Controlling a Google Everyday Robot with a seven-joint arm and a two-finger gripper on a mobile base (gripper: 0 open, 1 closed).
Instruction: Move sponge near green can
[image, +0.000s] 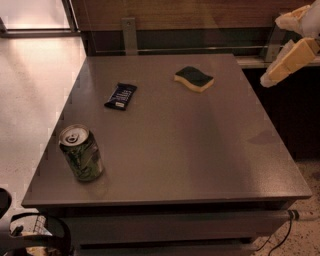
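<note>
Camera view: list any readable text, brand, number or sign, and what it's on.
No text can be read.
On the snack bar wrapper: pale print, too blurred to read.
On the green can: pattern only, no legible brand.
On the sponge: no text.
On the claw, at the view's upper right: no markings legible.

The grey table (190, 150) carries three things, all well apart. The green can (81, 152) stands upright by the near left corner, a dark blue snack bar wrapper (120, 95) lies flat left of centre toward the far edge, and the sponge (194, 79) lies green side up at the far right. The gripper (291, 56) hangs past the table's far right corner, touching nothing on it.
</note>
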